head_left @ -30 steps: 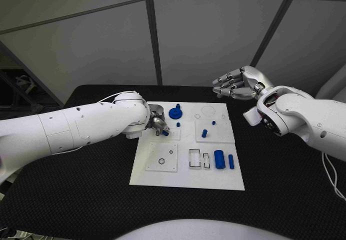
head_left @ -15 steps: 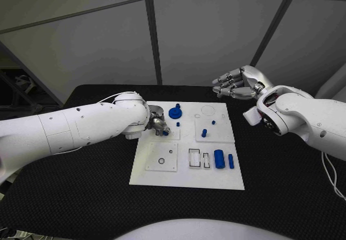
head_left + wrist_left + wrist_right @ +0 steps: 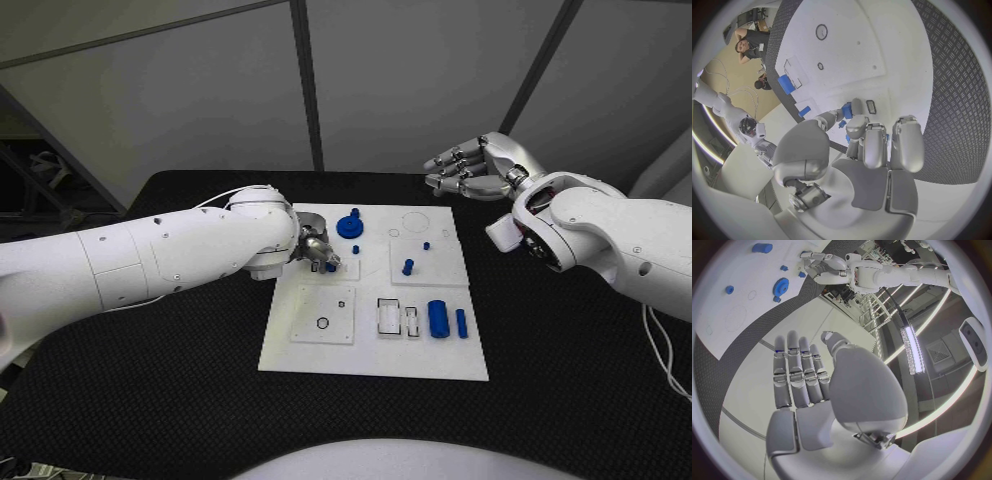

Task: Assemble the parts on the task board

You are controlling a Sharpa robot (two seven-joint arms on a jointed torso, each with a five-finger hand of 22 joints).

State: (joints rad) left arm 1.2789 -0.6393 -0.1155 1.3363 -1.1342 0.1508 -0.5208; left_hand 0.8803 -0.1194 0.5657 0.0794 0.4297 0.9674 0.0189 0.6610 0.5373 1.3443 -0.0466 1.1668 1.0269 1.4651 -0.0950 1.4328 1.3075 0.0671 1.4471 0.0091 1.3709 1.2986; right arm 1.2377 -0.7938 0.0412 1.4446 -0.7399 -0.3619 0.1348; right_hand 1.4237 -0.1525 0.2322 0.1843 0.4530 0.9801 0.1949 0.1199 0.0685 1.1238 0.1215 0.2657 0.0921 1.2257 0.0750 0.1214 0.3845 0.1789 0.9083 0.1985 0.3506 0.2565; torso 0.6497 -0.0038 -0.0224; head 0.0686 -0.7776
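The white task board point(image 3: 372, 345) lies in the middle of the black table. My left hand point(image 3: 313, 249) hovers over the board's far left part and pinches a small blue part point(image 3: 330, 265) between thumb and fingers; the same blue part point(image 3: 846, 111) sits at the fingertips in the left wrist view. A blue gear point(image 3: 352, 226) stands just right of that hand. A blue peg point(image 3: 408, 266) and a tiny blue pin point(image 3: 427, 244) stand further right. A blue cylinder point(image 3: 437, 318) and a blue bar point(image 3: 462, 321) lie at the board's right side. My right hand point(image 3: 476, 166) hangs raised beyond the board's far right corner, holding nothing.
Black textured table point(image 3: 173, 380) surrounds the board on all sides. A square plate with a small ring point(image 3: 323, 321) and a slotted recess point(image 3: 391, 316) occupy the board's near half. In the right wrist view the gear point(image 3: 781, 286) and my left hand point(image 3: 823, 262) are far off.
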